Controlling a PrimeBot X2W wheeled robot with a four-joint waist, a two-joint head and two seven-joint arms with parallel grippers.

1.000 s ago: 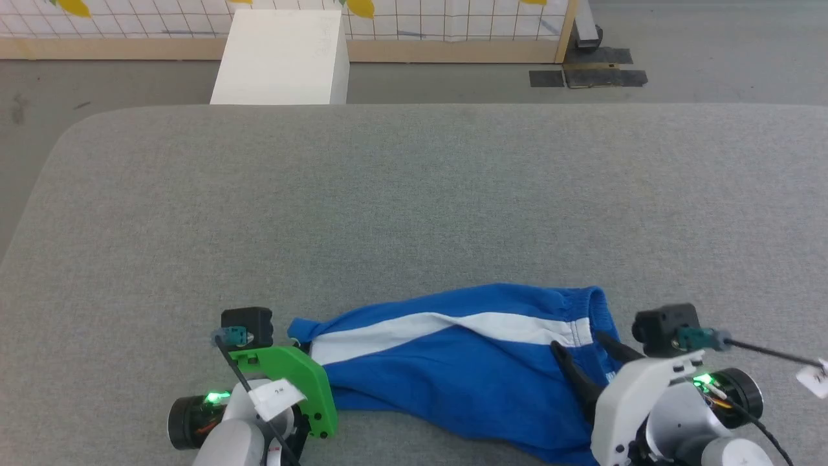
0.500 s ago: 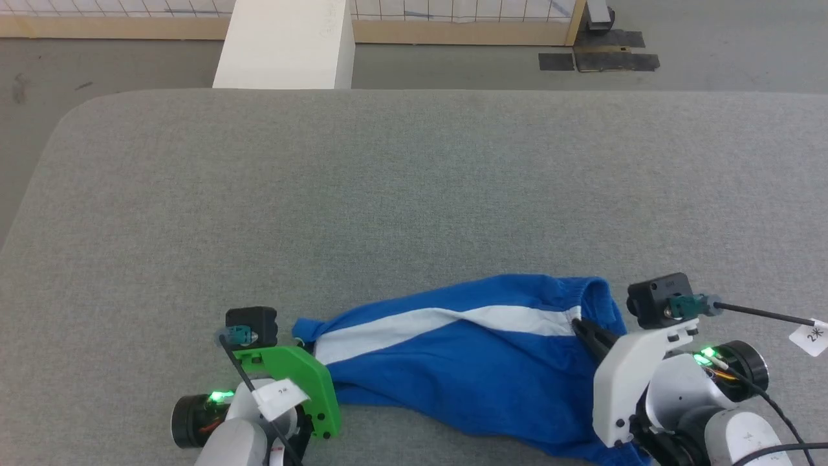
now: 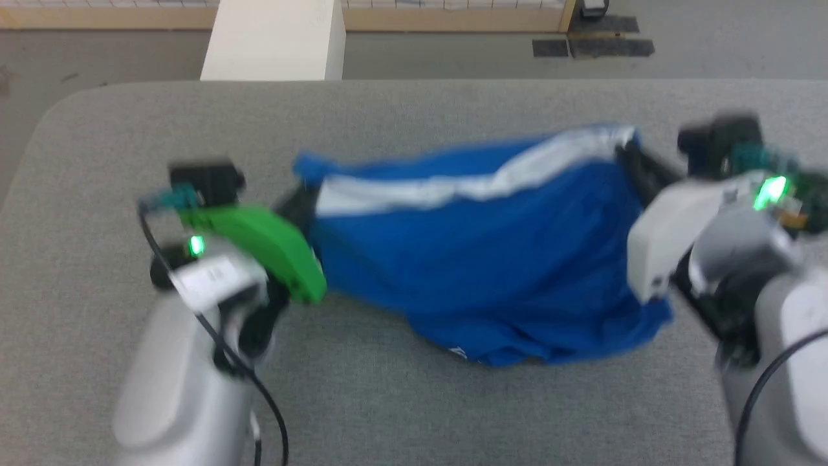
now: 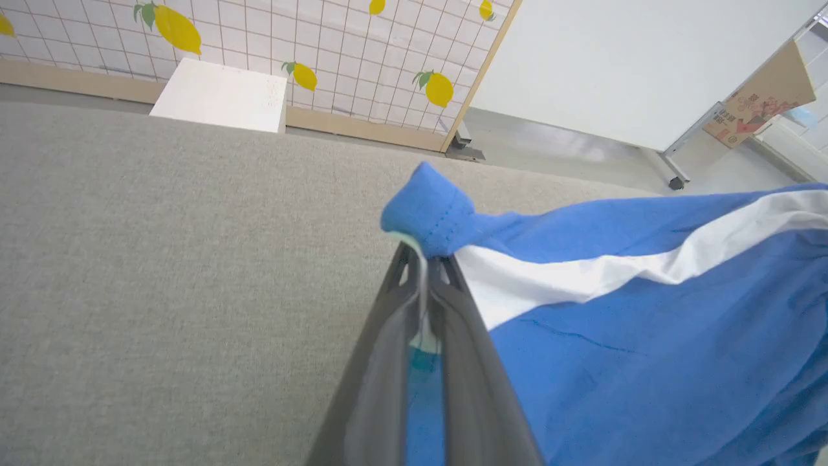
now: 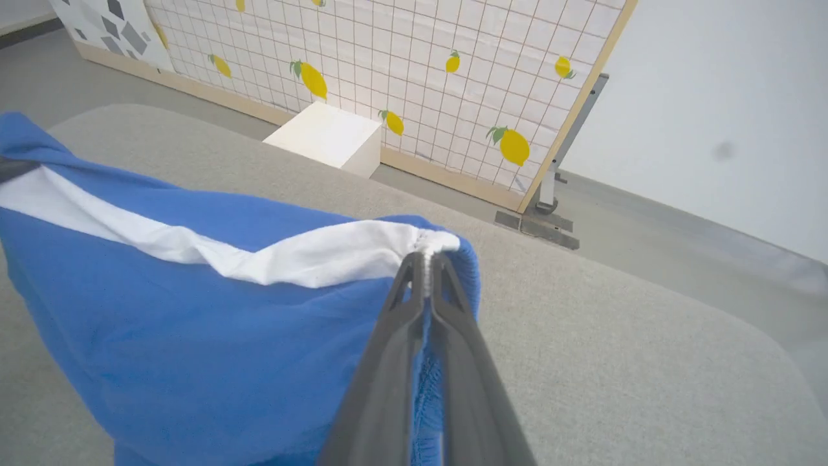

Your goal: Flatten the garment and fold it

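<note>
**A:** Where is the garment just now?

**B:** The bright blue soft athletic shorts (image 3: 479,272) hang stretched between both claws, over the grey cloth-covered table (image 3: 414,414). The left claw (image 4: 424,262) is pinched tight on the hem corner (image 4: 430,210). The right claw (image 5: 427,262) is clamped on the gathered waistband (image 5: 471,272).

**A:** So the cloth sits below the claws?

**B:** Mostly. The broad white side stripe (image 4: 582,278) runs along the top from claw to claw, and the blue body sags beneath, bunched at the bottom. Blur hides whether the lowest edge touches the table.

**A:** How should the flattening go?

**B:** I'd hold both ends level and taut so the stripe runs straight. Set the hanging edge on the table first, then lay the rest down away from it so the bunching smooths out. Let go only once it lies flat.
</note>
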